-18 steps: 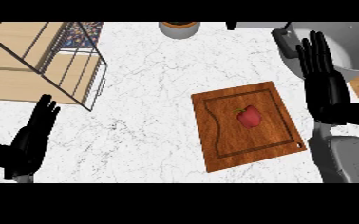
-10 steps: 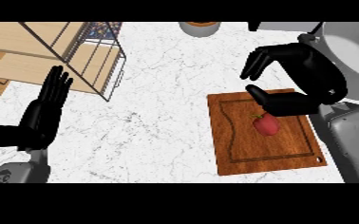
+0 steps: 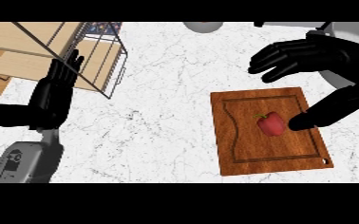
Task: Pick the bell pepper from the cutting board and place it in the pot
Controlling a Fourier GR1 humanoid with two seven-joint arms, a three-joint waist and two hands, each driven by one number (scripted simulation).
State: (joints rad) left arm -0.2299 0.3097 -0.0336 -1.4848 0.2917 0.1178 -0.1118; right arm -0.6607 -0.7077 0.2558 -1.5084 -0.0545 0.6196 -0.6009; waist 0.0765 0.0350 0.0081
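Your right hand [image 3: 316, 57], fingers and thumb spread apart, is the nearer one: the bell pepper [image 3: 272, 124] lies mid cutting board [image 3: 238, 144], just left of the thumb and below the fingers.

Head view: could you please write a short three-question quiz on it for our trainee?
1. True or false: the bell pepper lies on the cutting board.
2. Where does the pot show? A) at the top edge B) on the board C) at the lower left corner
3. Fill in: the right hand, over the board with its thumb beside the pepper, is ____ (open or shut).
Key: 1 true; 2 A; 3 open.
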